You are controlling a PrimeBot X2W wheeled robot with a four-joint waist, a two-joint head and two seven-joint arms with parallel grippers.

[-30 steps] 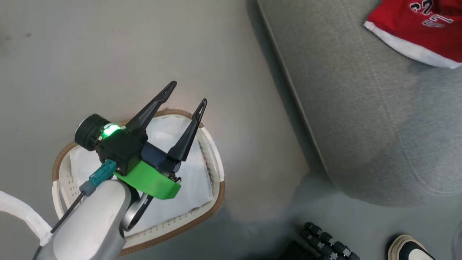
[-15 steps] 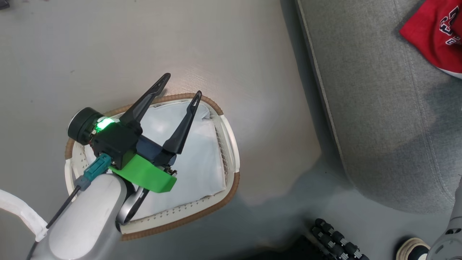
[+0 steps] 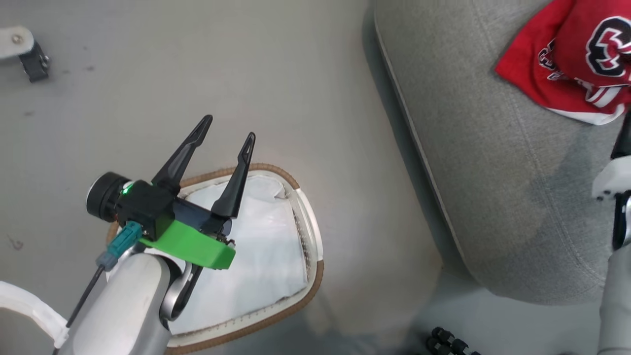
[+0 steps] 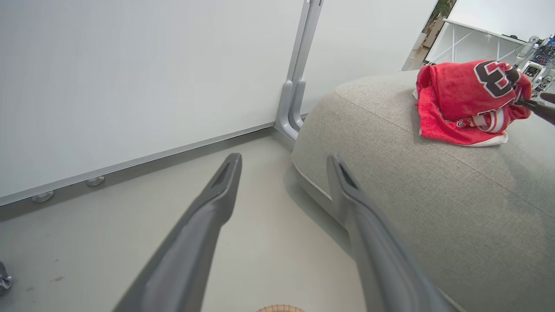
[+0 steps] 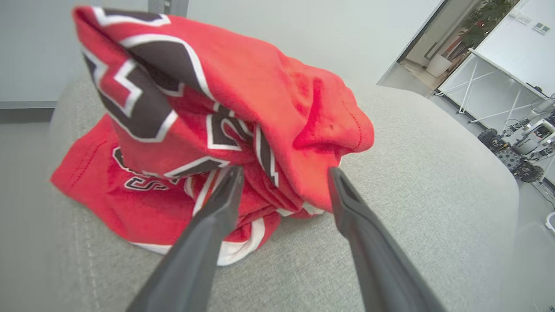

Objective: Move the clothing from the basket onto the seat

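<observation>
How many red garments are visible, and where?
2, both on the seat: a bunched garment heaped on a flatter garment. The basket holds none visible; folds may hide more.

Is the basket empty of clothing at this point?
Empty, where visible: the basket holds its white liner, nothing red; the clothing lies bunched on the seat.

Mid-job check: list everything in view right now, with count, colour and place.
clothing: one heap, apparently two pieces, red with black-and-white lettering, on the seat
seat: one, light grey, right of the basket
basket: one, white with brown rim, on the floor
liner: one, white, inside the basket
floor: grey, under the basket
wall panel: white, beyond the floor
post: one, grey, against the wall panel
left tool: one, dark, open, above the basket
right tool: one, dark, open, at the clothing on the seat
</observation>
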